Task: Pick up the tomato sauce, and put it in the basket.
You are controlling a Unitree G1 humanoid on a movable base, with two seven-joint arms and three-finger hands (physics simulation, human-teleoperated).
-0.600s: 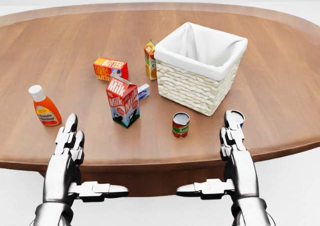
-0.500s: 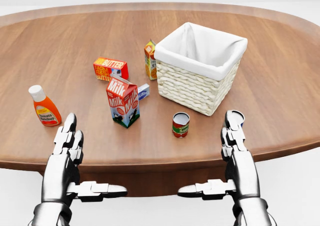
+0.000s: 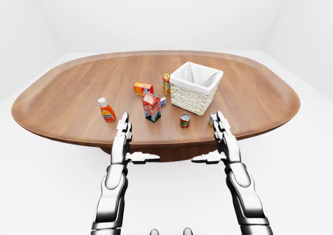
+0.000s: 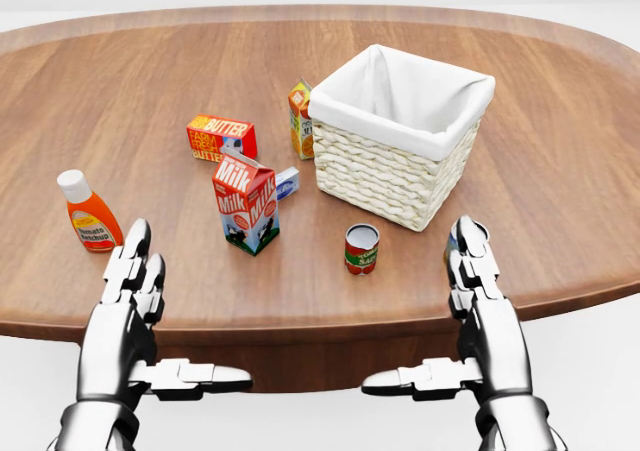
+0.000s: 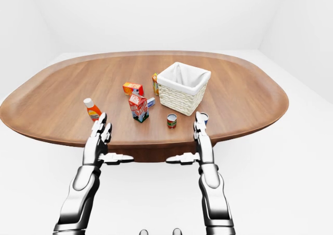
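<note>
Orange plastic with a white cap: the ketchup bottle [image 4: 88, 215] stands upright at the far left of the head view, near the table's [image 4: 560, 171] lower edge, its long axis vertical and its cap pointing up, label facing me. My left hand [image 4: 128, 311] hovers just below and to the right of it, apart from it, fingers [image 4: 137, 243] straight and spread, thumb sticking out sideways, holding nothing.

I judge the bottle light and a little squeezable, smooth enough to slip, and top-heavy enough to tip if I nudge it from one side. The best hold looks to be around the wide body at the label, with the thumb opposite the other fingers, not the narrow neck.

Moving right, the butter box [image 4: 221, 137] lies flat farther up the table. The milk carton [image 4: 246, 203] stands below it, with a small blue-and-white pack [image 4: 288, 181] just beside its upper right. An orange juice carton [image 4: 300, 119] stands right beside the left wall of the woven basket [image 4: 390, 176], whose white cloth liner is empty as far as I can see. A small red can [image 4: 361, 248] stands below the basket, near it but apart.

At the right, my right hand [image 4: 487, 316] is likewise open and empty, fingers extended up, thumb pointing inward. Just behind its fingertips a second small can [image 5: 204, 117] shows.
</note>
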